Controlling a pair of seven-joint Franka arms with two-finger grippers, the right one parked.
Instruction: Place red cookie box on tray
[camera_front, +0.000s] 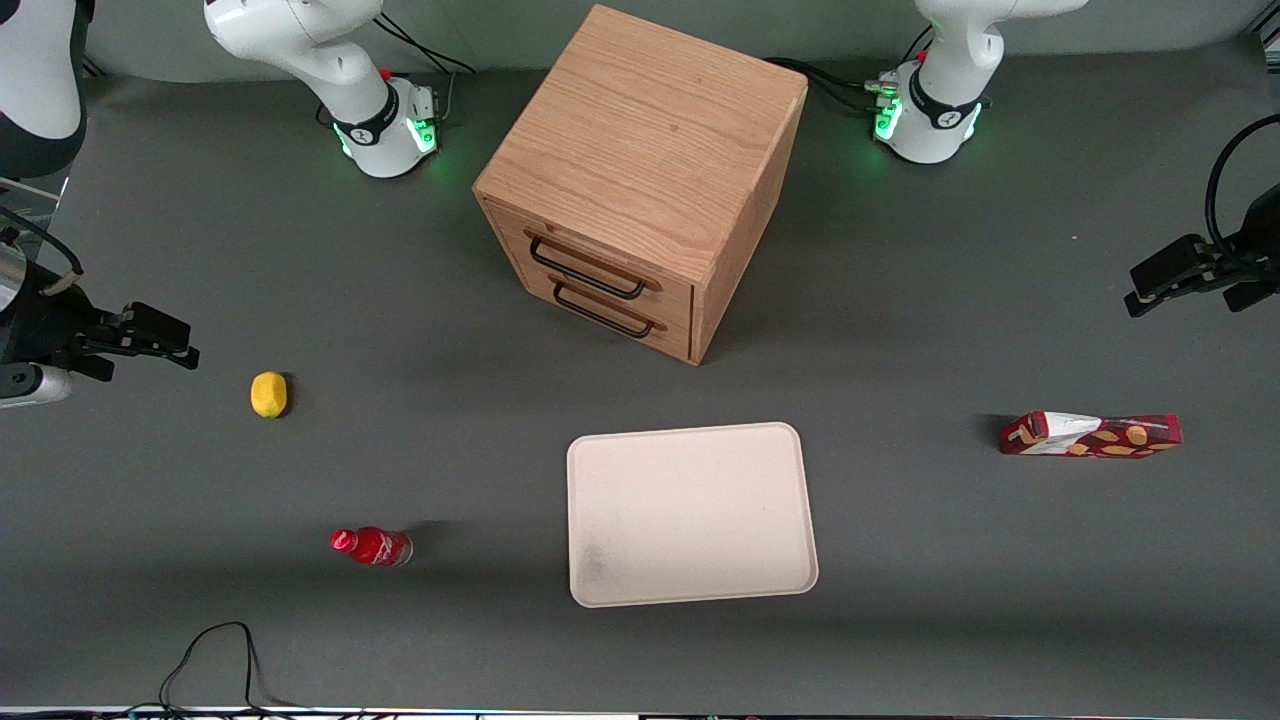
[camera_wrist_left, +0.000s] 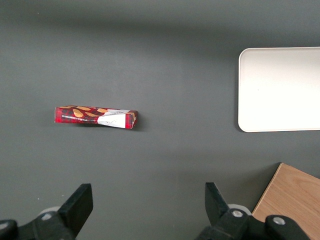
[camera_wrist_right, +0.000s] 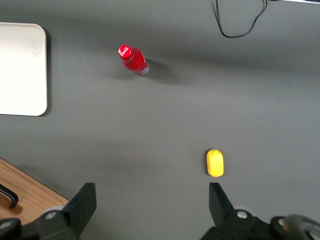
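Gripper (camera_wrist_left: 147, 207) of the left arm is hanging in the air at the working arm's end of the table (camera_front: 900, 600), its fingers (camera_wrist_left: 80, 202) spread wide and holding nothing. The red cookie box (camera_front: 1090, 436) is lying flat on the table toward that same end, nearer the front camera than the gripper, and well apart from the tray (camera_front: 690, 515). The tray is sitting bare near the middle of the table's front edge, in front of the wooden drawer cabinet (camera_front: 640, 180).
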